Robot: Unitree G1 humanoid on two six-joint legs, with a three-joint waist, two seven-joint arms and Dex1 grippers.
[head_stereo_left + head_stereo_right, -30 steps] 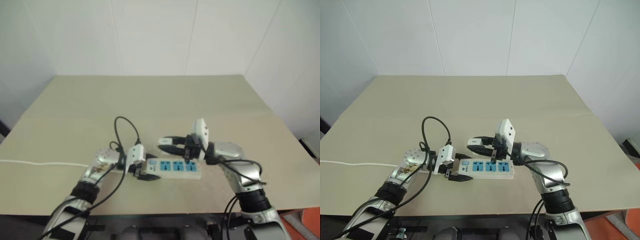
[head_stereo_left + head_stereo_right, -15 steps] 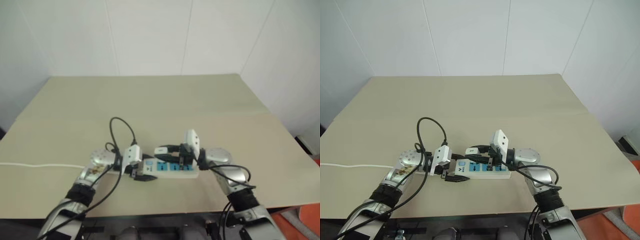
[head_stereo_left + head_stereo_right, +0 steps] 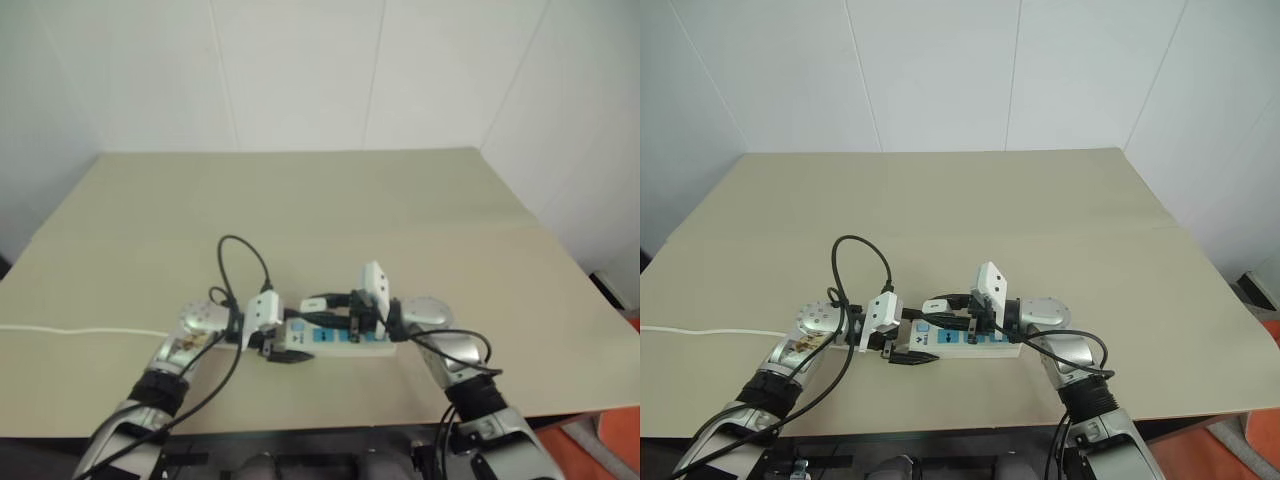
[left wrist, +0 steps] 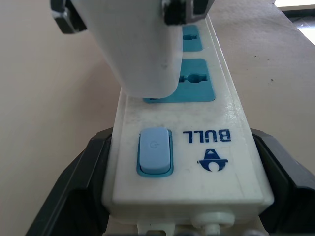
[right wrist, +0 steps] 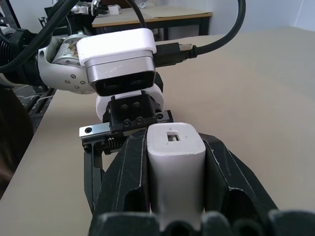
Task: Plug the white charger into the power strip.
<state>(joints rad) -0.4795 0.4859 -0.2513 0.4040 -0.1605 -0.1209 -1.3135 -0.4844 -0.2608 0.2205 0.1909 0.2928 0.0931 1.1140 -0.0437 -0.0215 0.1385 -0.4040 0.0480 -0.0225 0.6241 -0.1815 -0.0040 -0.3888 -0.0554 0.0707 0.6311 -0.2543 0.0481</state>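
Left claw [image 4: 162, 216]: closed on the switch end of the power strip [image 4: 197, 147], pinning that stiff, light bar to the worktop [image 3: 400, 200].

Right claw [image 5: 174, 196]: gripped the white charger [image 5: 175, 162] by its smooth, likely slippery flanks, over the socket nearest the switch.

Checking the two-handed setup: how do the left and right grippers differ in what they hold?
The left gripper clamps the switch end of the power strip, lying flat on the table. The right gripper holds the small white charger above the strip's first socket. Both are shut on white things.
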